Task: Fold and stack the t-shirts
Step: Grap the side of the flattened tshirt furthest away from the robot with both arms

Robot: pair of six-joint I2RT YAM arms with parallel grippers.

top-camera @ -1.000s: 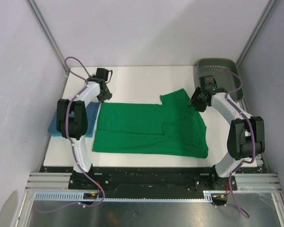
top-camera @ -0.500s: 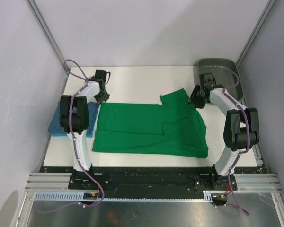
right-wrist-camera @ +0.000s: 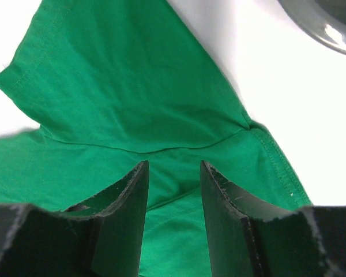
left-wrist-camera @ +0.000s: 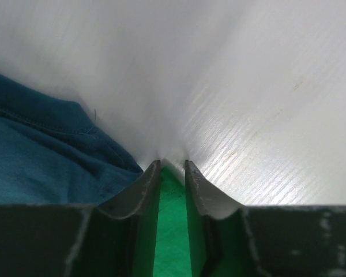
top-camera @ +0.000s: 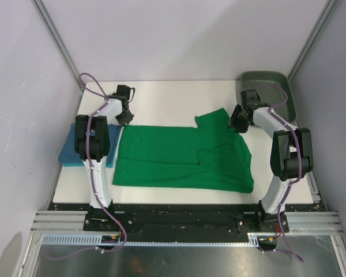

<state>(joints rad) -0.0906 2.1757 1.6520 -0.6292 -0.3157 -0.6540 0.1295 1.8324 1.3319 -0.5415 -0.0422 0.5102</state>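
1. Green shirt [top-camera: 181,158] lies spread on the table [top-camera: 173,98]; the teal shirt [top-camera: 69,151] sits at the left edge.
2. Left gripper [left-wrist-camera: 172,164] jaws nearly meet at the green shirt's far-left corner; whether they pinch it I cannot tell. Right gripper [right-wrist-camera: 173,167] jaws gape above the far-right shoulder.
3. Likely next: clamp both corners and fold the far edge nearward.

Green tee [top-camera: 179,158] flat centre; teal tee [top-camera: 65,154] folded left.

- Teal blue shirt [top-camera: 67,153], left edge of the tabletop: middle section hidden behind the left arm [top-camera: 91,144].
- Green shirt [left-wrist-camera: 172,231], left wrist view: only a narrow strip shows inside the left gripper [left-wrist-camera: 172,164]. Whether the cloth is pinched cannot be told.
- Tray [right-wrist-camera: 323,23], right wrist view: cut off by the picture's top right corner, leaving only a blurred rim.
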